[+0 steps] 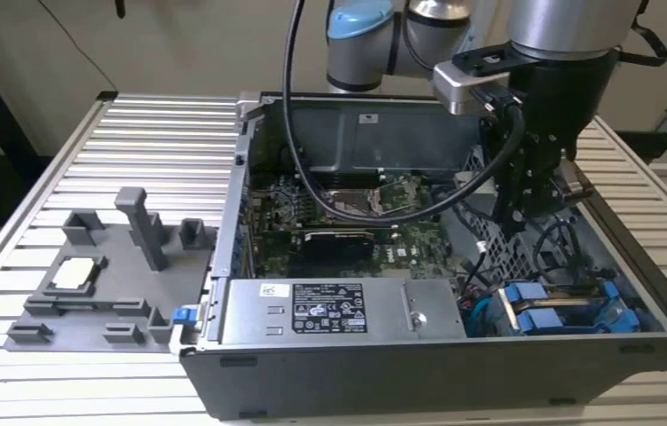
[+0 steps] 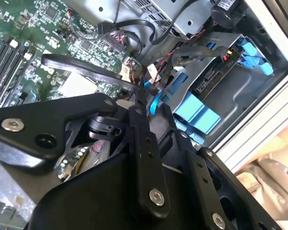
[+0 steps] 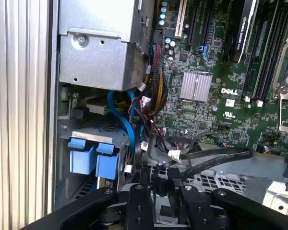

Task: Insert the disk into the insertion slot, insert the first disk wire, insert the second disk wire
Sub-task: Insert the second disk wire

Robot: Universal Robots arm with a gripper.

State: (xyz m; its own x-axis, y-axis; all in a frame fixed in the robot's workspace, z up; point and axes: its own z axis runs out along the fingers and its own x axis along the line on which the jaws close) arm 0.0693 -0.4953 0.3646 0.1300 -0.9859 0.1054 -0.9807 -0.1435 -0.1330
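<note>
Disk [image 1: 570, 312] seated in insertion slot [image 1: 653, 306], blue carrier showing. Pincer [image 3: 158, 184] still closing, apparently around a black wire [image 3: 206, 160] by its connector: limp, light, fragile at the plug.

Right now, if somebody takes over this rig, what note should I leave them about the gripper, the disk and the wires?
Gripper: down inside the open computer case, apparently closing on the end of a black flat wire.
Disk: sitting in the insertion slot in its blue carrier, beside the power-supply box.
Done: disk insertion, by the look of it.
Left: the wire at the gripper is not plugged in; the other wire's state cannot be told.
</note>
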